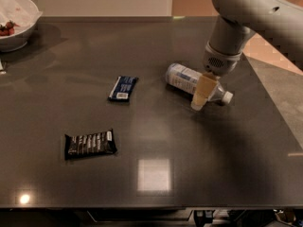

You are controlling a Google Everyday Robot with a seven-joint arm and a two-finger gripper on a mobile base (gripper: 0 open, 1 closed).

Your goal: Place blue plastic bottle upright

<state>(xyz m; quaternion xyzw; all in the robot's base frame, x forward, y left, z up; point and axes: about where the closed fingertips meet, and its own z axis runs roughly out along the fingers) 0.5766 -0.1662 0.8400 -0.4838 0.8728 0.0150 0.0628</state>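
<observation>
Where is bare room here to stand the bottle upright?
Free: the near right surface between the blue plastic bottle, the black wrapper and the table edge. Crowded: at the bottle, where the tool is at its neck.

One bottle [182,78], two snack bars [123,88] [90,144], one bowl [18,39] (end effector [199,102] over bottle).

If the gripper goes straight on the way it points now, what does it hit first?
Probably the bottle lying on its side, near its neck, where the gripper hangs. Depth is unclear, so it might reach the table beside it instead.
</observation>
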